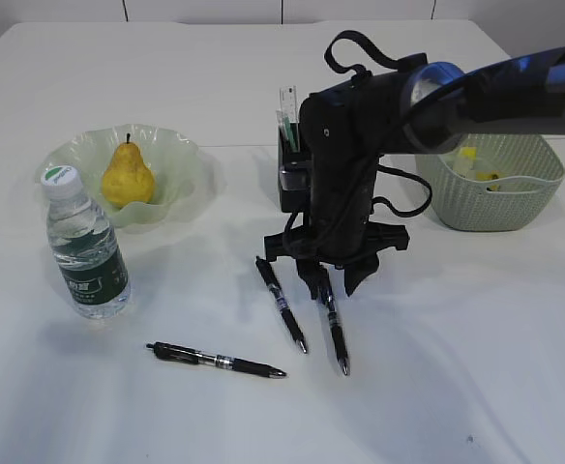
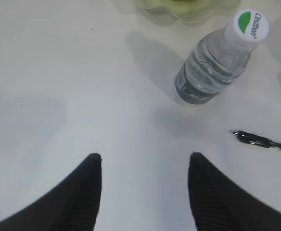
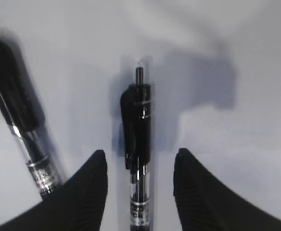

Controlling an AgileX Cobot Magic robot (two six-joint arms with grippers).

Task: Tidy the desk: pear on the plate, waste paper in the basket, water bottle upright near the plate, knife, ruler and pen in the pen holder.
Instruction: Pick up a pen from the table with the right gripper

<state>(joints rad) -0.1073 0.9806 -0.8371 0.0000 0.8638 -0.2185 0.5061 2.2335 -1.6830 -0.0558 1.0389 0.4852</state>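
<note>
Hovering low over the bench point(image 1: 457, 367), the right end effector point(image 1: 333, 278) has its jaws spread and straddles one pen point(image 1: 334, 324), gripping nothing yet. In the right wrist view that pen point(image 3: 139, 144) runs straight from six o'clock up to twelve, clicker end farthest away, lying right down the middle of the gap with bare bench showing on both sides. So the long axis sits square across the closing line, which looks just right for a pinch.

A second pen point(image 1: 281, 303) lies just beside it at about nine o'clock, slightly angled, close to the left-hand finger point(image 3: 83, 192); that is my one worry, a nudge as the arm drops. A third pen point(image 1: 215, 360) lies farther out, at roughly eight o'clock from the right end effector.

The pen holder point(image 1: 292, 179) stands behind the arm at twelve o'clock, a short carry away. The left end effector point(image 2: 144, 190) hangs spread and empty, near the upright water bottle point(image 2: 212, 67), well off this pen. Right arm is clearly nearer.
</note>
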